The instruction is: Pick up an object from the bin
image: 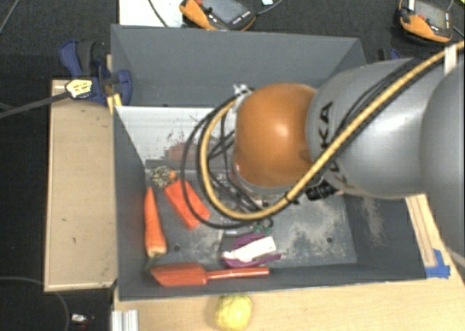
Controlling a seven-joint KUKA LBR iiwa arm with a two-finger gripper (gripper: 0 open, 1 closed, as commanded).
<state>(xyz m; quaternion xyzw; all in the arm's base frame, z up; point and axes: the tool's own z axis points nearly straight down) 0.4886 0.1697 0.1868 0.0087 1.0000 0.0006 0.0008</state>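
Observation:
An orange carrot-shaped toy [152,224] lies lengthwise along the bin's left wall. Just to its right an orange wedge-shaped piece [186,203] lies slanted, its upper end beneath the black cables. Near the front wall a purple thing with a white label [251,251] lies on the floor. A red tool with a broad flat head and a thin handle [206,275] lies along the front wall beside it.
The arm comes in from the right, and its orange cover and looped cables hang over the bin's middle. A small speckled lump [160,174] sits at the back left. Bare, scuffed floor shows at the front right.

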